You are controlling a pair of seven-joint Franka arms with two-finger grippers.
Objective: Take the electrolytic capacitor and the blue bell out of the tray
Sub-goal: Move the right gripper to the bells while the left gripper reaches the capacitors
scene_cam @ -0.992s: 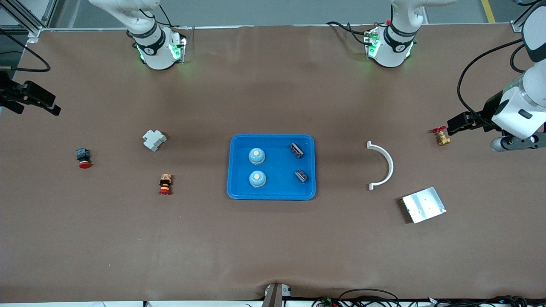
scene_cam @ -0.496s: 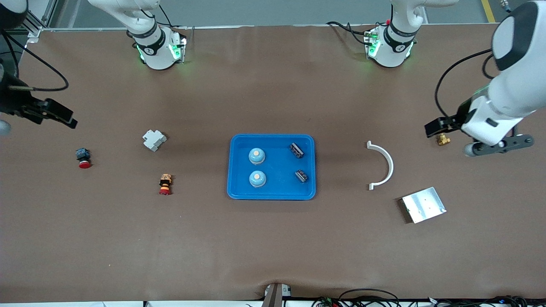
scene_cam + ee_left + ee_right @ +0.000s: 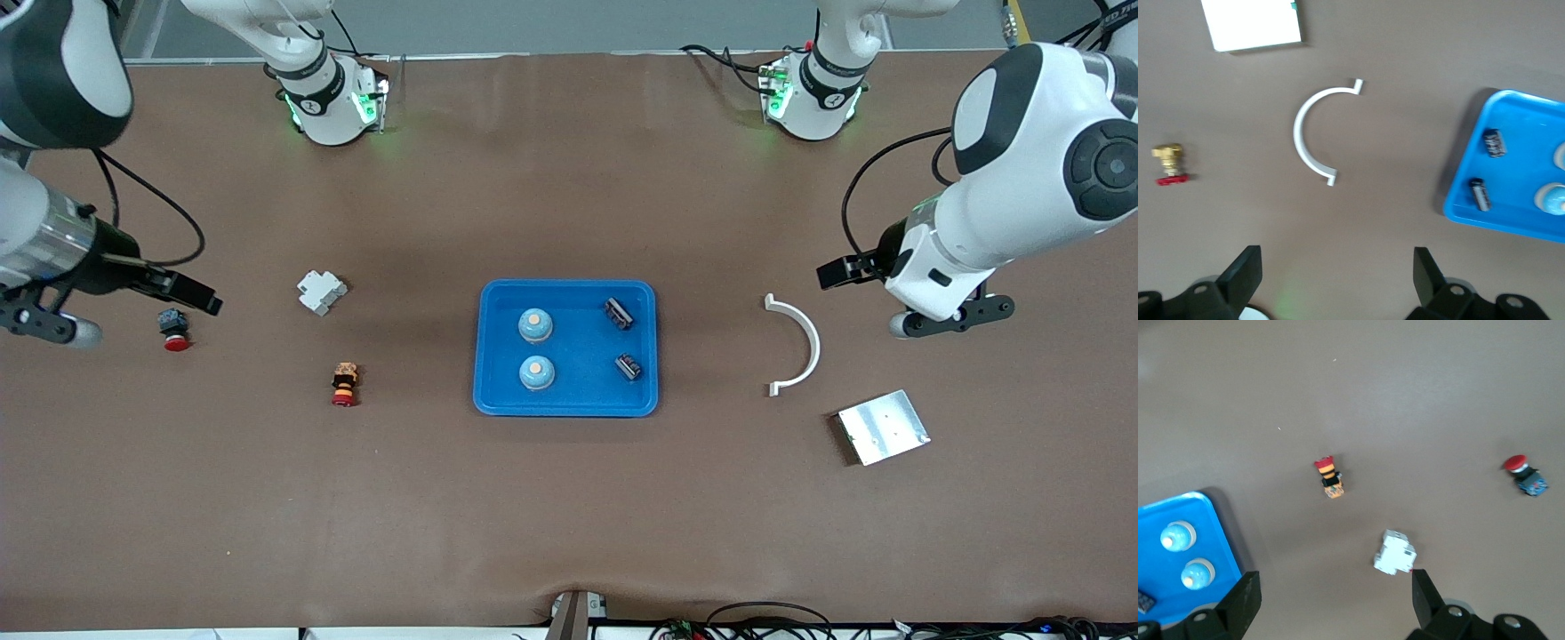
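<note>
Both arms are swinging inward from the table ends compared with a second ago: the left gripper (image 3: 840, 272), which was by the brass valve (image 3: 1168, 163) at the left arm's end, is now hanging over bare table beside the white curved bracket (image 3: 797, 343), and the valve is no longer showing in the front view, where the arm covers it. The right gripper (image 3: 197, 293), formerly at the front view's edge, is now hovering high over the table.

Each gripper is standing wide open with nothing between its fingers, as both wrist views show.

At the table's centre, the blue tray (image 3: 566, 404) is holding all four task pieces. Two blue bells (image 3: 535, 325) are sitting toward the tray's 9 o'clock side, one nearer the front camera than the other. Two dark capacitors (image 3: 619, 313) are lying toward its 3 o'clock side, apart from each other.

From the tray's centre, the white breaker block (image 3: 321, 292) is lying at about 9 o'clock, the orange-and-red switch (image 3: 344, 384) at about 8 o'clock, and the metal plate (image 3: 883, 427) at about 4 o'clock, past the bracket.
</note>
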